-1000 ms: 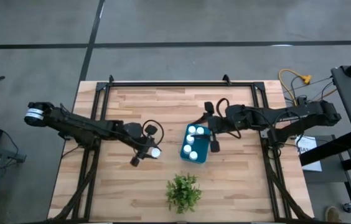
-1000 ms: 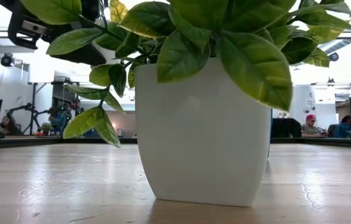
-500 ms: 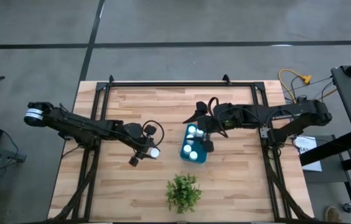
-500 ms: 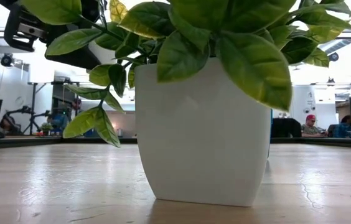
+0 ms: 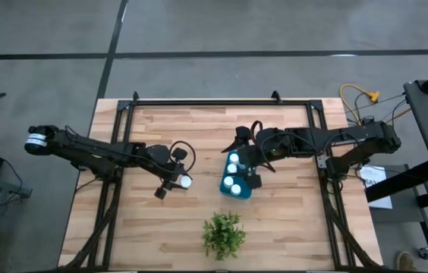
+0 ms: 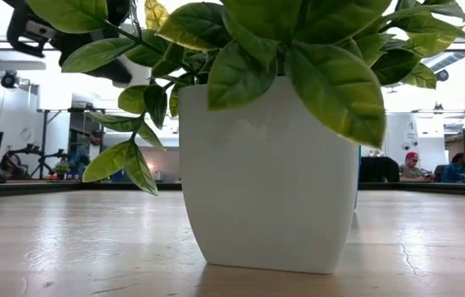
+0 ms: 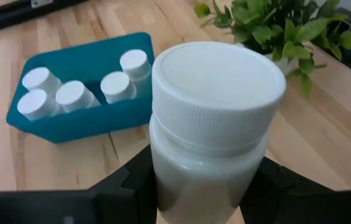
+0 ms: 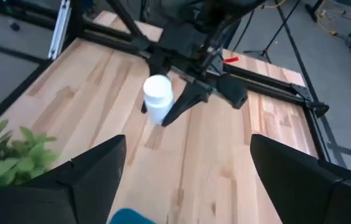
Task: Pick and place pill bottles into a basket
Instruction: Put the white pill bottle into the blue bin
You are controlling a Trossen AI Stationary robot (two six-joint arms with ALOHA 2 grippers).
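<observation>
Left wrist view shows five pill bottles point(image 7: 76, 93) standing in the basket point(image 7: 85, 118); the high view shows only some of their caps, the right arm covering part of the basket point(image 5: 234, 182). A sixth pill bottle point(image 7: 210, 124) is clamped upright between the left gripper point(image 5: 174, 180) fingers, left of the basket with bare table between. Right gripper point(image 5: 247, 159) hangs over the basket, fingers point(image 8: 94, 171) spread wide, holding nothing. One plant point(image 5: 224, 233) sits nearby; it fills the low view.

A robotics lab or open workshop: light wooden slatted table point(image 5: 199, 129) on grey concrete floor point(image 5: 47, 45), seated people point(image 6: 410, 167) at distant desks.
</observation>
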